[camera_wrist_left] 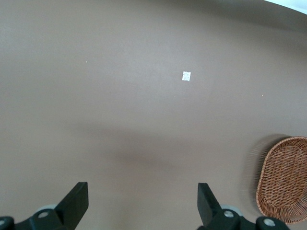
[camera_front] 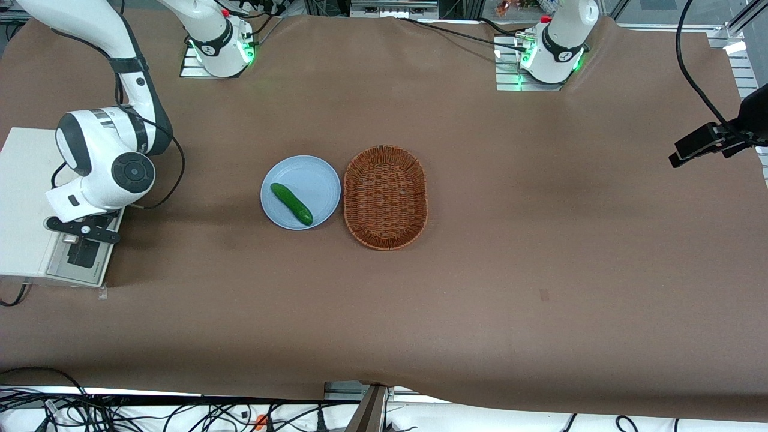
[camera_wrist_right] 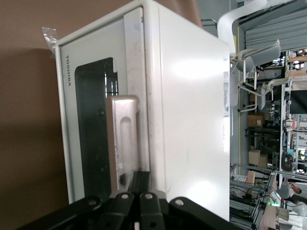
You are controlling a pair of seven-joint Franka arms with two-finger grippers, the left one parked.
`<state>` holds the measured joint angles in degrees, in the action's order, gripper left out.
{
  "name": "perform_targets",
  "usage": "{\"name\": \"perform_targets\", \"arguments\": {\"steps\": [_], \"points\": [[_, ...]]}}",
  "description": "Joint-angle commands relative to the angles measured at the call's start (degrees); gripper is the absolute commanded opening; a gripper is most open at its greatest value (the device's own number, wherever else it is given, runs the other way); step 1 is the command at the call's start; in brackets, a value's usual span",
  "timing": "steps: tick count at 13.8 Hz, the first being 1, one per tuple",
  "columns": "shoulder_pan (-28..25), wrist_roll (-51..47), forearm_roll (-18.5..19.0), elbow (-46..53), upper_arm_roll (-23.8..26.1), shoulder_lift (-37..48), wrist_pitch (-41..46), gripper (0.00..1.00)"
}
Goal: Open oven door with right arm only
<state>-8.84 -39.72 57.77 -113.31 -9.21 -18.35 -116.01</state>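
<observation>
The cream-white toaster oven (camera_front: 24, 198) stands at the working arm's end of the table. Its silver-grey door (camera_front: 63, 269) faces the table's middle and looks closed. In the right wrist view the door (camera_wrist_right: 88, 120) shows its dark glass window and its silver bar handle (camera_wrist_right: 122, 139). The right arm (camera_front: 108, 156) bends down over the oven's front edge. Its black gripper (camera_front: 84, 239) is at the door's top. In the wrist view the gripper (camera_wrist_right: 140, 181) has its fingers pressed together, their tips in the gap between the handle and the oven's front. It holds nothing.
A blue plate (camera_front: 315, 177) with a green cucumber (camera_front: 291, 204) lies at the table's middle, beside a brown wicker basket (camera_front: 385, 197), which also shows in the left wrist view (camera_wrist_left: 284, 178). A black gripper hangs at the parked arm's end.
</observation>
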Motion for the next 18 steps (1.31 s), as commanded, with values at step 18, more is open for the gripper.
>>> {"name": "perform_targets", "arguments": {"steps": [18], "points": [[-1.53,-8.53,1.03,-3.32,-0.55,-3.01,-8.62,0.0]]}}
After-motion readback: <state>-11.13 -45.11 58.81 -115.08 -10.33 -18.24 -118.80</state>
